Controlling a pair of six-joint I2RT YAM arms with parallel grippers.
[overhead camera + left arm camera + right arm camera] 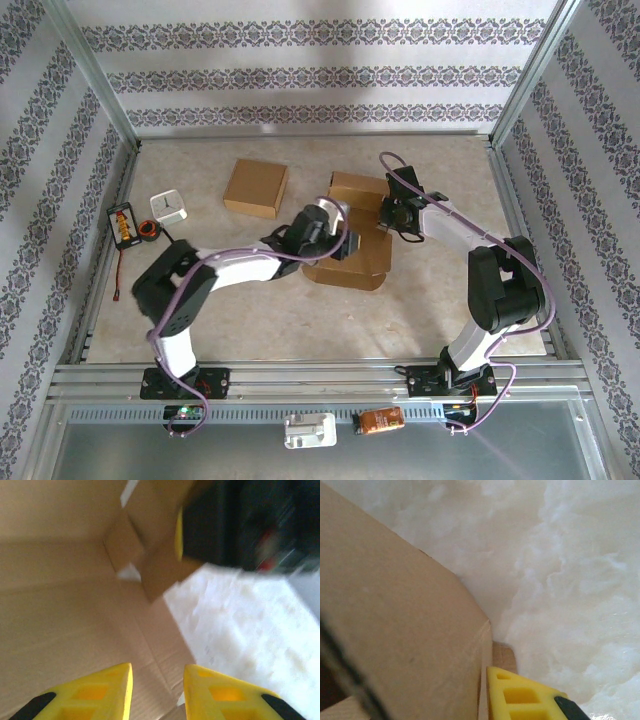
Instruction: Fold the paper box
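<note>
The paper box (352, 262) lies partly folded mid-table, brown cardboard with one panel (357, 190) standing up at its far side. My left gripper (343, 246) hovers low over the box's flat base. In the left wrist view its yellow fingers (157, 667) stand apart above the cardboard (75, 625), with nothing between them. My right gripper (391, 218) is at the box's right far corner. One of its yellow fingers (520, 697) presses against a raised cardboard wall (405, 630) that hides the other finger. The left wrist view shows that flap (160, 567) pinched beside a yellow finger (178, 535).
A second, closed cardboard box (256, 187) sits at the back left. A small white clock (170, 207), a roll of tape (148, 231) and an orange-and-black device (123, 222) lie near the left wall. Metal frame rails (310, 378) border the table.
</note>
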